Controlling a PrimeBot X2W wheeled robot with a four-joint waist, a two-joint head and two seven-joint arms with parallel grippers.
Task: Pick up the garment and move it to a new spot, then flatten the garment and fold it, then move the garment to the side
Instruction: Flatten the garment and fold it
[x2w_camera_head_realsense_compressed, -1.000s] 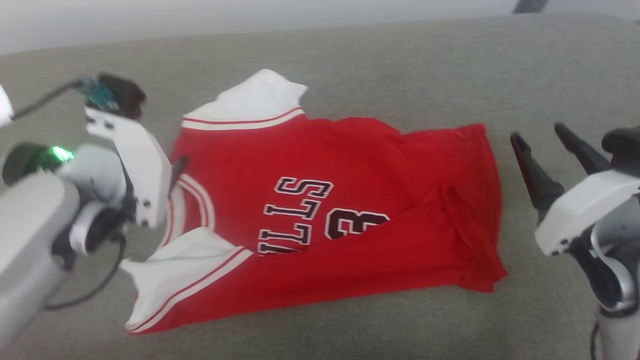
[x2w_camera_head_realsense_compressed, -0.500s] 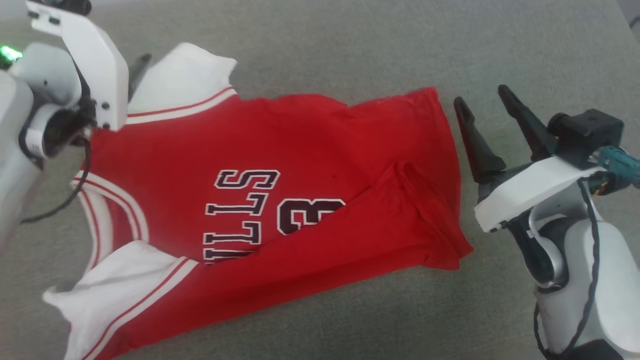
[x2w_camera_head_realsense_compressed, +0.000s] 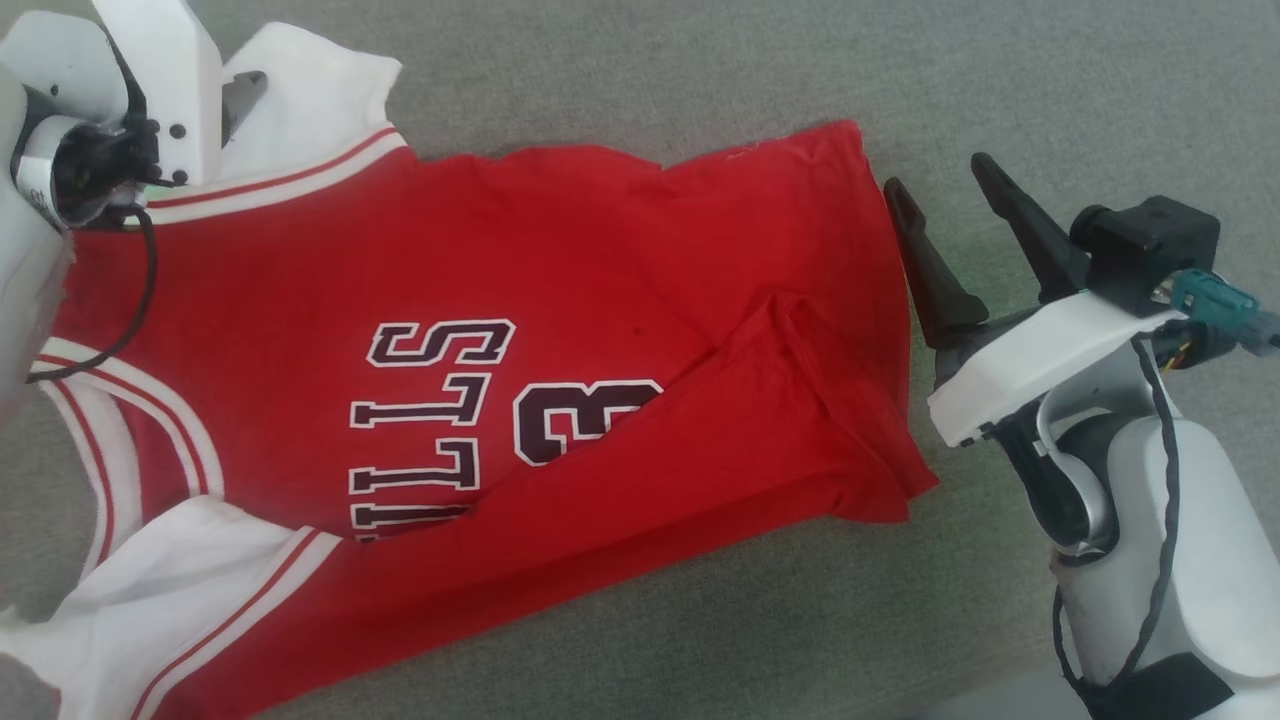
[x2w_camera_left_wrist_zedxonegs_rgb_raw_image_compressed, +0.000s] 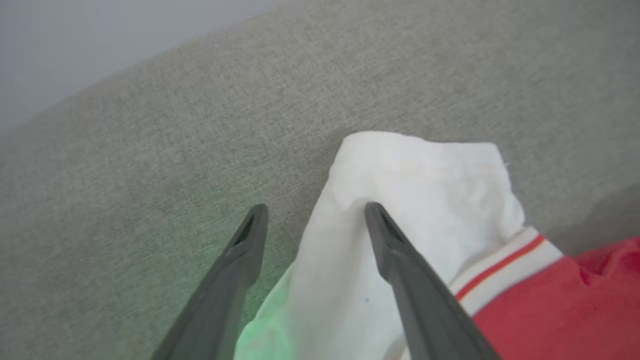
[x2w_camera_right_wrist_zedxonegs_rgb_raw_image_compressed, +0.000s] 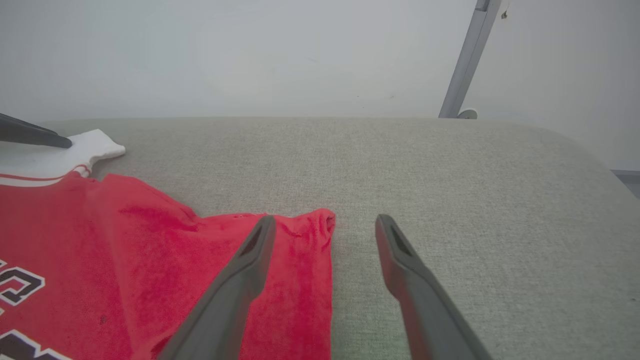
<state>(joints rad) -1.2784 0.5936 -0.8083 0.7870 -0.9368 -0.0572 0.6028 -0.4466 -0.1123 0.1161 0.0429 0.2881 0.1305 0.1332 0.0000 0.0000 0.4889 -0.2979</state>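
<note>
While the garment (x2w_camera_head_realsense_compressed: 560, 330) lies face-up on the grey cushion (x2w_camera_head_realsense_compressed: 700, 60), near side folded over the front, hem toward 3 o'clock, both grippers stand with jaws wide apart and nothing held. Left gripper (x2w_camera_left_wrist_zedxonegs_rgb_raw_image_compressed: 316, 209) is at the garment's 10 o'clock, straddling the edge of the white sleeve panel (x2w_camera_left_wrist_zedxonegs_rgb_raw_image_compressed: 425, 200). Right gripper (x2w_camera_right_wrist_zedxonegs_rgb_raw_image_compressed: 325, 220) is at 2 o'clock: one finger over the hem corner, the other over bare cushion.

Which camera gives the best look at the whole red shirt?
Head view: the shirt lies partly folded, some lettering and both white sleeves visible. The left wrist view catches one white sleeve; the right wrist view catches the red hem corner.
</note>
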